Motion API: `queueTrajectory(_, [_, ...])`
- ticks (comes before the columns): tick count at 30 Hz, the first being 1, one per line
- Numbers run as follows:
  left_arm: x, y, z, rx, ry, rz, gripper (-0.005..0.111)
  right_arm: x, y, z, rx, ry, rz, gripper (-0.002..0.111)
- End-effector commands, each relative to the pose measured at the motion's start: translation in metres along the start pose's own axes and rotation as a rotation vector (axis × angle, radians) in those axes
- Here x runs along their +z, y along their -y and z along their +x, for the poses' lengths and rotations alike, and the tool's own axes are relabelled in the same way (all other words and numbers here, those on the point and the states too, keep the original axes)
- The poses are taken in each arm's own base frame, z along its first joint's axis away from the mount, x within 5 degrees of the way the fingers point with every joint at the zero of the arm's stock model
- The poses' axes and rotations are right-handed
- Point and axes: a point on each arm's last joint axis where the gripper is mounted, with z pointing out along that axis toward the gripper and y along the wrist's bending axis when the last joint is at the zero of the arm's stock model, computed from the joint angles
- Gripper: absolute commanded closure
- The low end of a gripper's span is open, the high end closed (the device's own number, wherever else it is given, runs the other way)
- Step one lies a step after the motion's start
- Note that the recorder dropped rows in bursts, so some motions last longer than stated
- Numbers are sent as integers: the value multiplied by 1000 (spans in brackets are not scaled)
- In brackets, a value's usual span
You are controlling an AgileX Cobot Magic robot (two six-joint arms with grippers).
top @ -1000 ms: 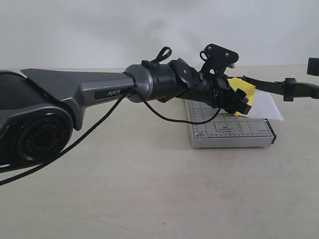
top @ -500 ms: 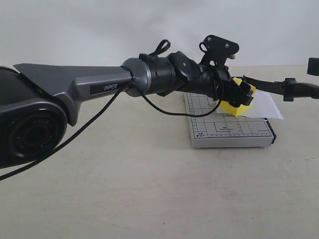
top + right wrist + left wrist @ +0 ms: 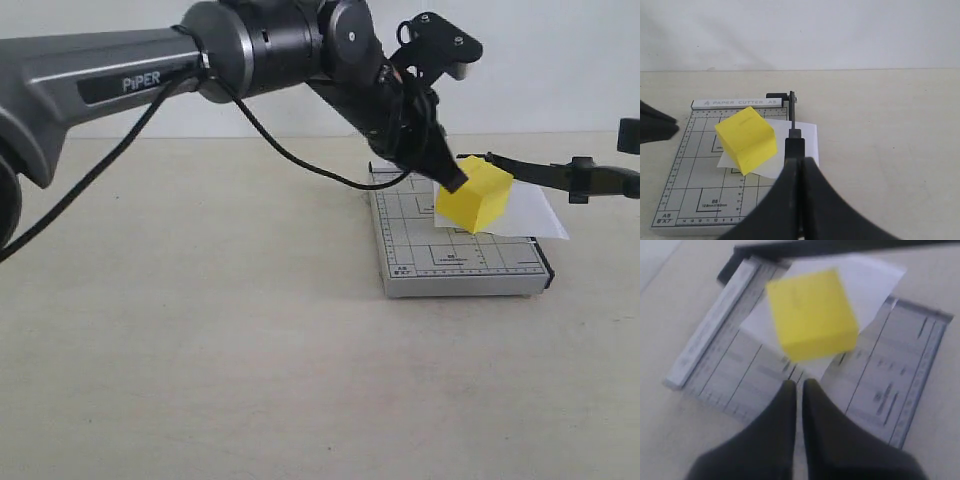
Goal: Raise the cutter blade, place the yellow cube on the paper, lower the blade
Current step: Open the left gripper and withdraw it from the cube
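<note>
The yellow cube (image 3: 475, 196) (image 3: 746, 138) (image 3: 811, 314) rests on the white paper (image 3: 538, 214) (image 3: 804, 135), which lies on the grey gridded cutter board (image 3: 455, 268) (image 3: 695, 167). My left gripper (image 3: 452, 181) (image 3: 799, 385) hovers just beside the cube's upper left edge, shut and holding nothing. The cutter blade (image 3: 525, 167) (image 3: 792, 112) is raised off the board at a slant. My right gripper (image 3: 590, 180) (image 3: 799, 162) is shut on the blade's handle end and holds it up.
The board stands on a beige tabletop (image 3: 250, 350) in front of a white wall. The left arm (image 3: 260, 45) stretches across the upper left of the exterior view, with a black cable hanging from it.
The left gripper let go of the yellow cube, which now stands on the paper. The left arm rose and drew back to the left. The blade and right gripper stayed still.
</note>
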Motion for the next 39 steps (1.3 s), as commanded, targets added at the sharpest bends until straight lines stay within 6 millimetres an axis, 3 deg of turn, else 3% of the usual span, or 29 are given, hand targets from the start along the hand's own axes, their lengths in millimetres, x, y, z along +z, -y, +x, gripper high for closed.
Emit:
queueTrajectory(1, [-34,-36,9,-75,-111,-123,102,-1,1,-1,-5,-4,8,108])
queueTrajectory(8, [-91,-71,19,-265,-61,-193,102,-1,2,1,-5,-27,24,108])
queueTrajectory(14, [-123,-81,76,-339,-26,-282,102,-1,2,1,-5,-28,25,108])
queueTrajectory(16, [-150,-89,98,-397,114,-380,102,-1,3,1,-14,-27,27,108])
queueTrajectory(20, [-237,-101,144,-531,512,-649,102,-1,3,2,-16,-29,29,108])
queueTrajectory(22, [-273,-100,178,-549,571,-778,102,-1,3,2,-16,-31,30,108])
queueTrajectory(24, [-301,-88,212,-526,475,-871,102,-1,3,2,-16,-31,30,108])
queueTrajectory(27, [-320,-57,249,-427,242,-912,102,-1,3,1,-36,-29,32,108])
queueTrajectory(34, [-350,25,277,-548,490,-978,102,-1,5,4,-38,-53,51,108])
queueTrajectory(39, [-367,83,298,-525,574,-1018,102,-2,6,6,-34,-75,65,108])
